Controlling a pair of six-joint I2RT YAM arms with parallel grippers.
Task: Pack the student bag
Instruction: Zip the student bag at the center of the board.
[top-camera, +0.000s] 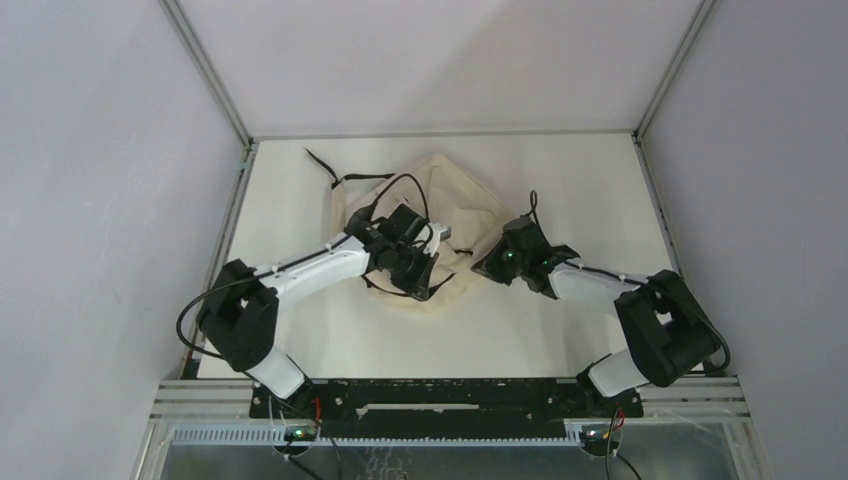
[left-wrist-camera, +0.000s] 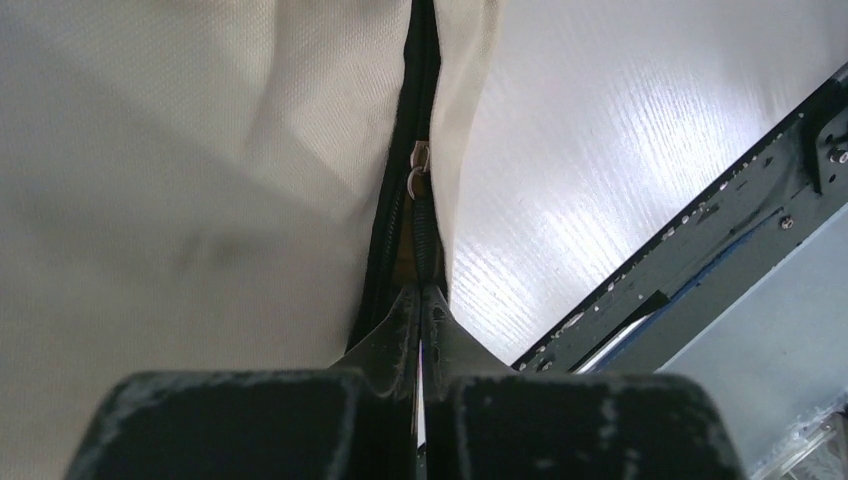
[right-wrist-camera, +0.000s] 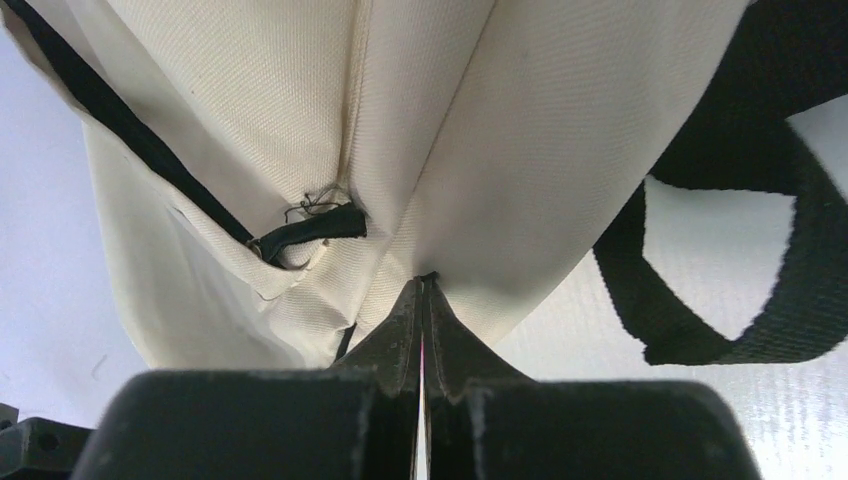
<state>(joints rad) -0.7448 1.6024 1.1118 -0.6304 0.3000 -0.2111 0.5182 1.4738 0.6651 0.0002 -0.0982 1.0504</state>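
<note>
The student bag, cream-beige fabric with black straps, lies crumpled at the middle of the white table. My left gripper reaches over the bag to its near edge. In the left wrist view it is shut, its tips pinching the black pull tab that hangs from the zipper's metal slider. My right gripper is at the bag's right edge. In the right wrist view it is shut on a fold of the bag's fabric. No pens or notebook show.
A loose black strap trails off the bag to the far left. Another strap loop lies beside my right gripper. The black rail runs along the table's near edge. Grey walls enclose the table on three sides.
</note>
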